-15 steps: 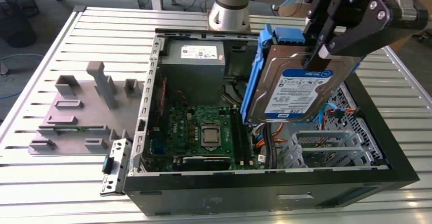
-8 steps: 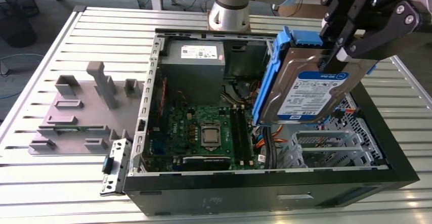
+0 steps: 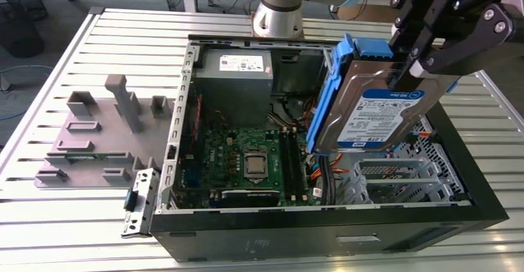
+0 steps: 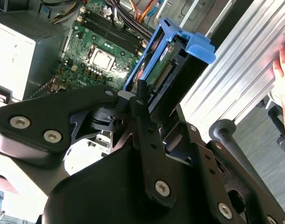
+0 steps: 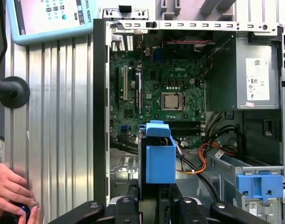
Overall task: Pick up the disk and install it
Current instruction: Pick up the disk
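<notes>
The disk (image 3: pixel 378 109), a silver drive with a white and blue label in a blue carrier frame, hangs tilted on edge above the right side of the open computer case (image 3: pixel 327 226). My gripper (image 3: pixel 412 68) is shut on its upper end, coming down from the exterior view's upper right. In the second wrist view the disk (image 4: pixel 166 70) sits between the black fingers (image 4: pixel 141 100), over the motherboard. The first wrist view has the disk's blue carrier (image 5: pixel 160 161) end-on just beyond the gripper (image 5: pixel 161 198). Below the disk lies the grey metal drive cage (image 3: pixel 393 177).
Inside the case are the motherboard (image 3: pixel 245 155), a grey power-supply box (image 3: pixel 237 69), orange and black cables (image 5: pixel 203 161) and a blue latch tab (image 5: pixel 261 184). A grey fixture (image 3: pixel 98 131) lies on the slatted table left of the case. A person's hand (image 5: pixel 9 189) and a tablet (image 5: pixel 49 18) are beside the case.
</notes>
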{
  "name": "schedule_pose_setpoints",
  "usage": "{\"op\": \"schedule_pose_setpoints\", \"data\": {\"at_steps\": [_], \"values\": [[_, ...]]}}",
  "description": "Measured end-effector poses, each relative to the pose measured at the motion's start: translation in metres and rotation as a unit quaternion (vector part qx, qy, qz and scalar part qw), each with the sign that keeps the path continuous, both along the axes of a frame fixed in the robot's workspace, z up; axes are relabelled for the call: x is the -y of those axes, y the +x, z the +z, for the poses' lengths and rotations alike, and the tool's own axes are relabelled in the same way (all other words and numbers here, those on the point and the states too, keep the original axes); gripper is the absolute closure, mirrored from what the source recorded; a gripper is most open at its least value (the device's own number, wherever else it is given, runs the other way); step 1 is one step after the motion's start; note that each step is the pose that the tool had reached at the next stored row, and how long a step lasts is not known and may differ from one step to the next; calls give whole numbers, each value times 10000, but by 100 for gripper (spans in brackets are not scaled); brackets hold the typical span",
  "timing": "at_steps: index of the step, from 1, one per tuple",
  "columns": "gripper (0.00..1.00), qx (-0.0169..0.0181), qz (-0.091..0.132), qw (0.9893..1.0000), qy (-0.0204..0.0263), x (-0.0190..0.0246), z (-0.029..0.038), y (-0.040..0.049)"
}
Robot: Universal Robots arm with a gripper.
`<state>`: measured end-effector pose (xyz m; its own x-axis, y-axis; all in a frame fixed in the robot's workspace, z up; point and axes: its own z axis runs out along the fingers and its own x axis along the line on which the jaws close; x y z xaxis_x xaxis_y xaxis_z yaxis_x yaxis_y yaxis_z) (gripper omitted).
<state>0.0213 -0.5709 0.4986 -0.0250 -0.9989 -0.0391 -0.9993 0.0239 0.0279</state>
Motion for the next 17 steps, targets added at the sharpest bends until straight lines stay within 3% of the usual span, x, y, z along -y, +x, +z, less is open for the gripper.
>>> {"op": "schedule_pose_setpoints", "data": {"at_steps": [5,17], "values": [[65,0,0,10000,0,67,-4,3],[65,-3,0,10000,0,93,-17,257]]}}
